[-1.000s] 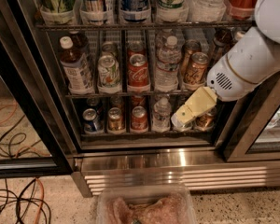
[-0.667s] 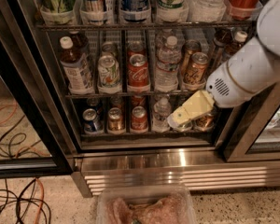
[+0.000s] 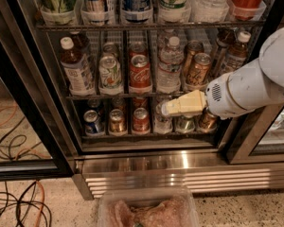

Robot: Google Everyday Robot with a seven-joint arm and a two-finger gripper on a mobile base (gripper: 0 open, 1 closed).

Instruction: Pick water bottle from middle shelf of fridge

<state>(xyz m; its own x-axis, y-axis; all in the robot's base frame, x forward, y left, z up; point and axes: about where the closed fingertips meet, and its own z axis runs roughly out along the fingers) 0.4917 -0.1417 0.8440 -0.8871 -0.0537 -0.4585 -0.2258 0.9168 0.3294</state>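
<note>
Gripper [image 3: 168,109] has shifted left and slightly up against a second ago; its cream tip now sits closer to the bottle's lane. It hangs in front of the fridge [image 3: 146,162], level with the lower rack, just below the front edge of the middle shelf [image 3: 113,96]. Wide or narrow: cannot tell from this angle. It holds nothing.

Water bottle [image 3: 169,65] stands upright on the middle shelf, front of its lane, between the Coca-Cola can [image 3: 140,72] on its left and a bronze can [image 3: 199,70] on its right. No contact with the gripper.

Progress: door is open and the arm is roughly lined up sideways. Approach is only partly done. Left to do, by judgement: rise to bottle height, reach in, close on the bottle, draw it out past the front stop.
</note>
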